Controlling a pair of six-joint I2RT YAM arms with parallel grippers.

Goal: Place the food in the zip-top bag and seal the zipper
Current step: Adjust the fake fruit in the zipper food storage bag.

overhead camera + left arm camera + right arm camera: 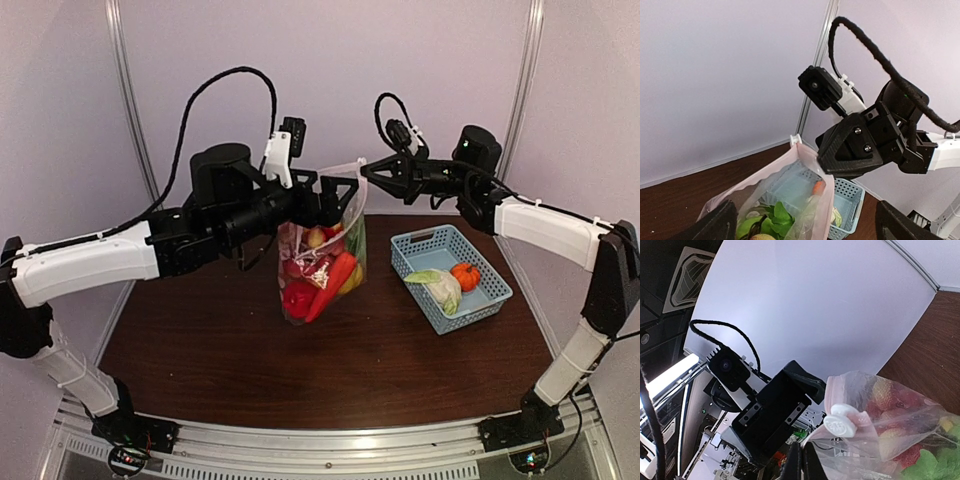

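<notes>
The bag (322,262), filled with food (318,288), is held above the desk (200,340), its top corner pinched by the clenched right claw (364,171). The left claw (330,195) is spread wide around the bag's mouth, released.

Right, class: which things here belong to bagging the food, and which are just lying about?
Job in hand: bag, red pepper, zipper slider, right gripper pinching the bag's top edge.
Lying about: blue basket, cabbage, pumpkin, table.
</notes>
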